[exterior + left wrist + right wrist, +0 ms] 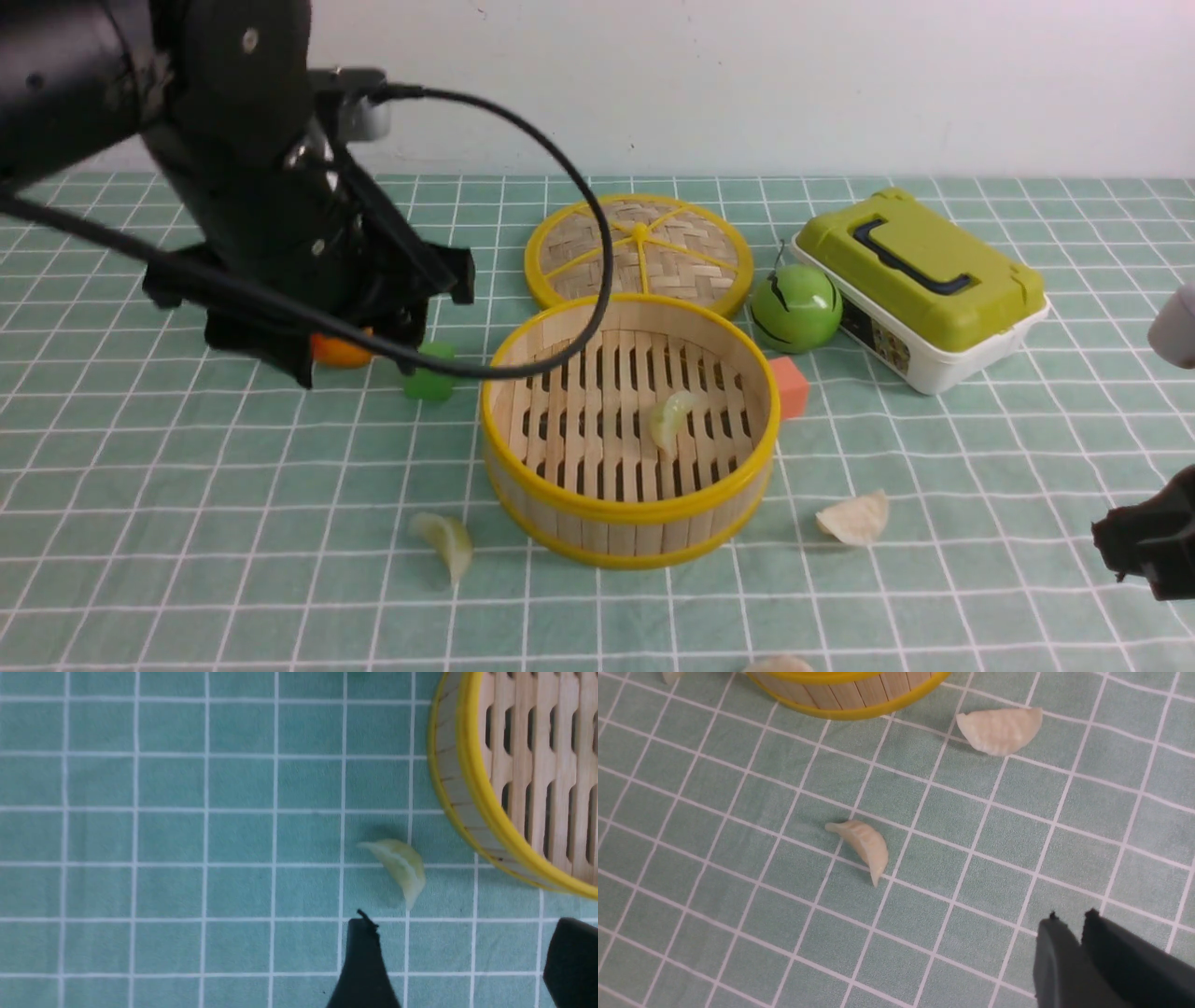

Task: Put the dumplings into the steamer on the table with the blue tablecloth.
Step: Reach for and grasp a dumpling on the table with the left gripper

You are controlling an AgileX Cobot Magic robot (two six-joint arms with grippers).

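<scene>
One green dumpling (674, 417) lay on the slats inside the steamer (624, 509). The other green dumpling (446, 541) sat on the worktop (187, 523) by the steamer's front left. The near white dumpling (854, 518) and the far white dumpling (778, 665) lay to its front right. The left hand (462, 924) hung spread and empty beside the other green dumpling. The right hand (1073, 917) was pressed together, holding nothing.

The table covered by teal-green cloth with a white grid (934, 448) carries, at frame centre, the round bamboo steamer basket with yellow rims (625, 539).

- Above it: flat woven lid with yellow spokes (639, 250).
- Right: green ball (796, 308), orange-red block (791, 386), lime-and-white lidded case (920, 285).
- Left: green cube (429, 378), partly hidden orange object (341, 352).
- Lower left: pale green pleated dumpling (446, 541).
- Lower right: cream-white pleated dumpling (854, 519).
- Bottom edge: second cream-white dumpling (778, 665).
</scene>
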